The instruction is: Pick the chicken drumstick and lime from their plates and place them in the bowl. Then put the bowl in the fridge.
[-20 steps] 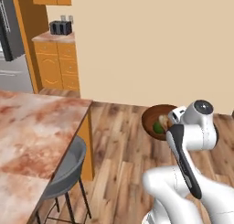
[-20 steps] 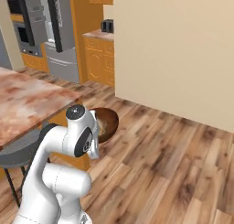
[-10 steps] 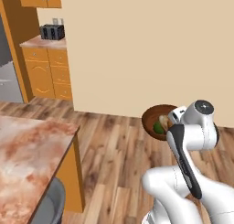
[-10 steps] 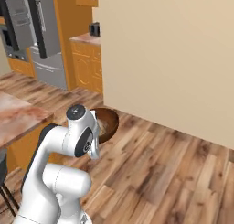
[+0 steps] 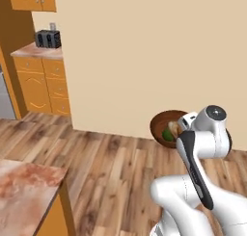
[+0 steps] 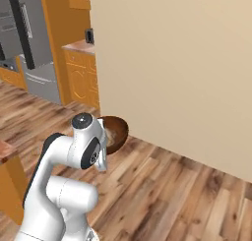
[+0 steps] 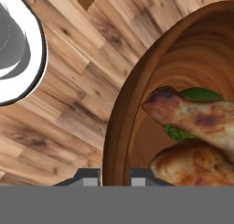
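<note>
Gripper (image 7: 114, 175) clamped on the near rim of the bowl (image 7: 137, 104), jaws nearly closed, one finger on each side of the wall. The chicken drumstick (image 7: 196, 120) and lime (image 7: 185, 127) lie inside the bowl. Compared with a second earlier, the counter has slid toward the lower left of the base views while the fridge (image 6: 22, 38) remains far left: the base is driving, carrying the loaded bowl; delivery still pending.
</note>
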Tool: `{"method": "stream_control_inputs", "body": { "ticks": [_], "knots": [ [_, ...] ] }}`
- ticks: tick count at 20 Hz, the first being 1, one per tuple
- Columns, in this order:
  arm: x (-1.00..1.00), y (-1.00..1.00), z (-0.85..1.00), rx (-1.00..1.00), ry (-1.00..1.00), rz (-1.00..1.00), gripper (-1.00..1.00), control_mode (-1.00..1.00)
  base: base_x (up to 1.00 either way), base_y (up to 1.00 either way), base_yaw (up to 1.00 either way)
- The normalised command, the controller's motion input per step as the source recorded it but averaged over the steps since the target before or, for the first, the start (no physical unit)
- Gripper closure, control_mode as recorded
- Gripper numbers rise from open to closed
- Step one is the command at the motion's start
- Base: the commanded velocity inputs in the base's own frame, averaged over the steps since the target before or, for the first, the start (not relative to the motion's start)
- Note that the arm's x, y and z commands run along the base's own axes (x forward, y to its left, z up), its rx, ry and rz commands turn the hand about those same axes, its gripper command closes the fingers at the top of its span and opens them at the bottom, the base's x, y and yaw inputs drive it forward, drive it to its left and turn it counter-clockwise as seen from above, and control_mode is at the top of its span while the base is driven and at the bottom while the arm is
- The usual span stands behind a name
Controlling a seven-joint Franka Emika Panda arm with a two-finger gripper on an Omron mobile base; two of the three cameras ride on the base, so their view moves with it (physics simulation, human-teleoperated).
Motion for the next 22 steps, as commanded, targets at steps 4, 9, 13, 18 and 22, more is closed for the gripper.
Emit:
{"method": "stream_control_inputs", "body": {
  "ticks": [4, 9, 13, 18, 22],
  "knots": [
    [0.0, 0.0, 0.0, 0.0, 0.0, 0.0, 1.0, 1.0, 0.93, 0.0, 0.23],
    [0.0, 0.0, 0.0, 0.0, 0.0, 0.0, 1.0, 1.0, 0.87, 0.0, 0.34],
    [0.0, 0.0, 0.0, 0.0, 0.0, 0.0, 1.0, 1.0, 0.85, 0.0, 0.36],
    [0.0, 0.0, 0.0, 0.0, 0.0, 0.0, 1.0, 1.0, 0.82, 0.0, 0.39],
    [0.0, 0.0, 0.0, 0.0, 0.0, 0.0, 1.0, 1.0, 0.73, 0.0, 0.5]
  ]
}}
